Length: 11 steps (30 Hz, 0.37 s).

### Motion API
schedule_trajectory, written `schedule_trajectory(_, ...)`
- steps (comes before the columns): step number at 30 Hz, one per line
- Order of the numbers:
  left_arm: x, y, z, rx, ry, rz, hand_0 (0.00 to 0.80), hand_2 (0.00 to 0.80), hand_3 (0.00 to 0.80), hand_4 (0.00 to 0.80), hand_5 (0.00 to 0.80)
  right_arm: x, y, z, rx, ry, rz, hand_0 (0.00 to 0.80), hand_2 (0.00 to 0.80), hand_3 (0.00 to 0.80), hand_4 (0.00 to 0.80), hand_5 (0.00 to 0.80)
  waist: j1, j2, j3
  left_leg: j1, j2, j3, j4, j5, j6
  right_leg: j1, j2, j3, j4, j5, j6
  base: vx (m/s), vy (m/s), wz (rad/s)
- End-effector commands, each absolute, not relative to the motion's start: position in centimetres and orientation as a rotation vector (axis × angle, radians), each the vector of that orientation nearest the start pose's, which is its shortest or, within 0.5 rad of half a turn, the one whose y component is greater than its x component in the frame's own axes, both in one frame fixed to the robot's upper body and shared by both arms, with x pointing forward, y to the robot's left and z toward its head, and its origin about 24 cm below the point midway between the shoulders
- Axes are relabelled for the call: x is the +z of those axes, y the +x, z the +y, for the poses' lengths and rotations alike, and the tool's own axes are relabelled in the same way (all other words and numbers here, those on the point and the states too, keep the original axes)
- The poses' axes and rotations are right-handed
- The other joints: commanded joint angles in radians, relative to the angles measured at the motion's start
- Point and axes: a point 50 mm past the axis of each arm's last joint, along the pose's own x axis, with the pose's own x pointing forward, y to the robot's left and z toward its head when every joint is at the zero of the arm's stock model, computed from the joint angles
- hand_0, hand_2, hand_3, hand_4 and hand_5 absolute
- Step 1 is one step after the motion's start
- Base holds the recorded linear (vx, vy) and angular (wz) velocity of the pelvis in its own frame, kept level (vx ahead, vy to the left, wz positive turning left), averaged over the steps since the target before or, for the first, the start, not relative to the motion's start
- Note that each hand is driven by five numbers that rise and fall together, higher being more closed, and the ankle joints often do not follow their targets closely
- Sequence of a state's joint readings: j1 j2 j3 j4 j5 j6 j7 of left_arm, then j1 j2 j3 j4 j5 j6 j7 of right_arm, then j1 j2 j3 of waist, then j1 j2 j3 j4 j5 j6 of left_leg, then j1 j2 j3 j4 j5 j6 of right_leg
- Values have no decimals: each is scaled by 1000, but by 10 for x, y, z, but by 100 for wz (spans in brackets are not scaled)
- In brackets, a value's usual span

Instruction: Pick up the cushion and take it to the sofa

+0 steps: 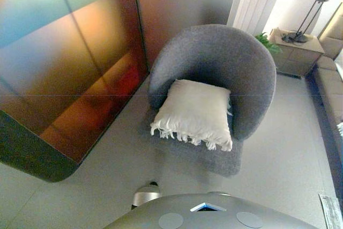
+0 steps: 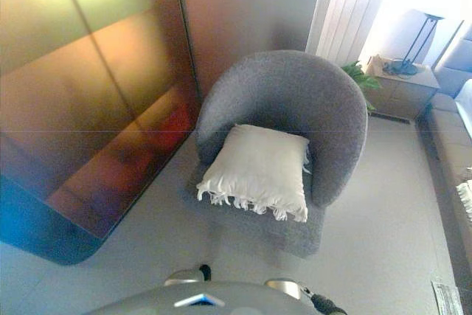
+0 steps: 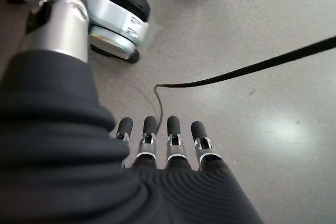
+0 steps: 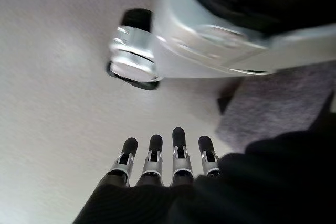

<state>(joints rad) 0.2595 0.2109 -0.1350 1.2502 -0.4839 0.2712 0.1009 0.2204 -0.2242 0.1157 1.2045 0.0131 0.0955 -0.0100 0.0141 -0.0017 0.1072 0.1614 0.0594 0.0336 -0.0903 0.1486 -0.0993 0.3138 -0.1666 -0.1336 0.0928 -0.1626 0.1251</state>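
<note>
A white cushion [image 1: 196, 112] with a fringed front edge lies on the seat of a round grey armchair [image 1: 225, 57], leaning on its backrest. A beige sofa [image 1: 331, 87] runs along the right edge of the eye views. Part of my right hand shows at the bottom edge of the right eye view. In the left wrist view my left hand [image 3: 168, 150] hangs over the bare floor with straight fingers and holds nothing. In the right wrist view my right hand [image 4: 165, 163] hangs the same way, straight-fingered and empty. Both hands are well away from the cushion.
A tall glossy panel wall [image 1: 69, 63] stands to the left of the armchair. A side table [image 1: 296, 52] with a lamp and a green plant [image 1: 266, 41] stands behind the chair on the right. A printed sheet [image 1: 331, 210] lies on the floor at the lower right.
</note>
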Motion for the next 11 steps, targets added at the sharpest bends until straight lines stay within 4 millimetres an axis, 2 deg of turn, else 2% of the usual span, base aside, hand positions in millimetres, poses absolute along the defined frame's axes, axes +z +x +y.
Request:
schedule_trajectory(1, -175, -22, 213, 413, -134, 1685, 0, 0, 0, 0, 0, -174, 4, -222, -65, -207, 1510, 0, 0, 0, 0, 0, -6, -17, 46, 97, -78, 21, 69, -207, 71, -55, 53, -33, -88, 153, -33, -81, -21, -19)
schedule_trajectory(5, -175, -14, 213, 397, -133, 1677, 0, 0, 0, 0, 0, -174, 13, -221, -58, -205, 1487, 0, 0, 0, 0, 0, -7, -16, 48, 100, -76, 19, 61, -211, 72, -58, 56, -30, -91, 152, -31, -69, -15, -19)
schedule_trajectory(11, -174, -6, 219, 396, -141, 1665, 0, 0, 0, 0, 0, -173, 19, -226, -55, -213, 1477, 0, 0, 0, 0, 0, -10, -11, 47, 100, -72, 18, 48, -213, 73, -63, 58, -29, -100, 149, -29, -57, 1, 0)
